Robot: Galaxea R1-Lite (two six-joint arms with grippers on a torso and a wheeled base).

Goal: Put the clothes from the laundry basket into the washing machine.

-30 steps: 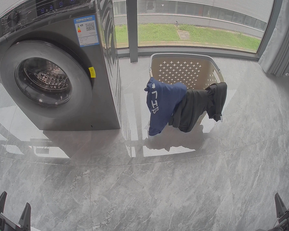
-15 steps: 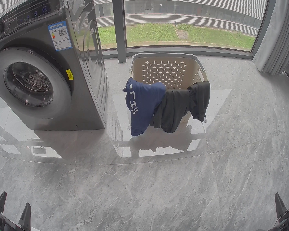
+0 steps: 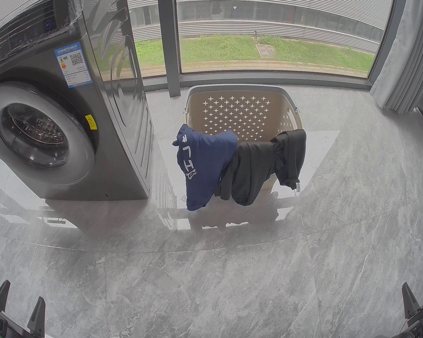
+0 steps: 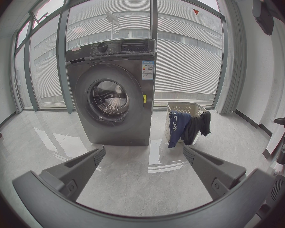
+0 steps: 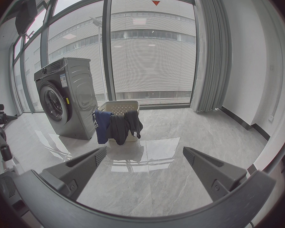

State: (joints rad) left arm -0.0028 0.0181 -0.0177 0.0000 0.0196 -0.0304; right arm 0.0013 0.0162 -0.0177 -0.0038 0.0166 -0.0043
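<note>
Two garments hang over the near rim of the laundry basket point(image 3: 243, 110): a blue shirt point(image 3: 203, 167) with white markings on the side toward the washing machine point(image 3: 115, 118), and a black garment point(image 3: 261, 165) touching it on the other side, draped across the rim's right corner. Both trail down the outside of the basket wall toward the floor point(image 3: 230, 282). The basket stands at the floor's far edge, near the window point(image 3: 277, 24), with the washing machine just beside it on my left and a narrow strip of floor between them. As far as I can tell, the machine's round glass door point(image 3: 33, 134) is shut.

My left gripper point(image 4: 144, 149) has its jaws spread wide with nothing between them. It sits low at the floor's near left corner, well apart from the basket, and looks straight at the machine's front. My right gripper point(image 5: 144, 149) is likewise spread wide and holding nothing, down at the near right corner, facing the basket and the clothes from a distance.

A grey curtain point(image 3: 409, 48) hangs at the floor's far right corner.
</note>
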